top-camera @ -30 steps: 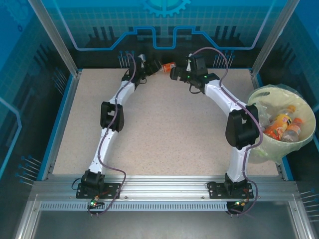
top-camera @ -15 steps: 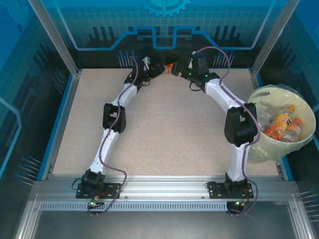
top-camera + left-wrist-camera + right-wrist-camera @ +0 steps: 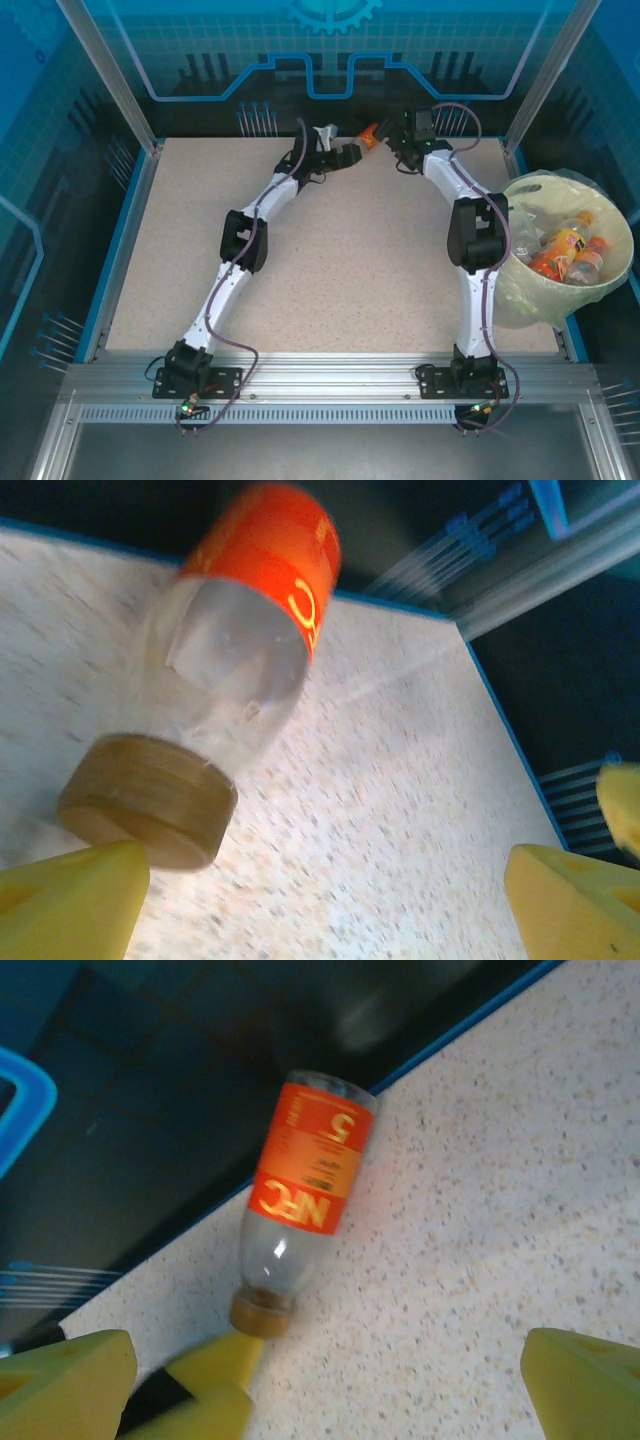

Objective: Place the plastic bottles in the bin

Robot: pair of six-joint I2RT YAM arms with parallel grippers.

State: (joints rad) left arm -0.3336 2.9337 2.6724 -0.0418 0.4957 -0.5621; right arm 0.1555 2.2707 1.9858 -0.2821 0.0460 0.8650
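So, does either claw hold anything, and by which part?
Nothing is held. The clear plastic bottle with the orange label lies on the speckled table. The left claw, near its brown cap, and the right claw are open.

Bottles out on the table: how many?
1: an orange-labelled bottle lying at the far edge of the table. Others may be hidden; more lie in the bin.

Bright, even overhead light falls on the speckled beige tabletop in the top view, leaving only faint shadows beneath the two white robot arms. Motion blur smears the left wrist view, softening the clear plastic bottle with an orange label and its brown cap; the tabletop glares pale below it. The right wrist view is sharper, the label's lettering legible.
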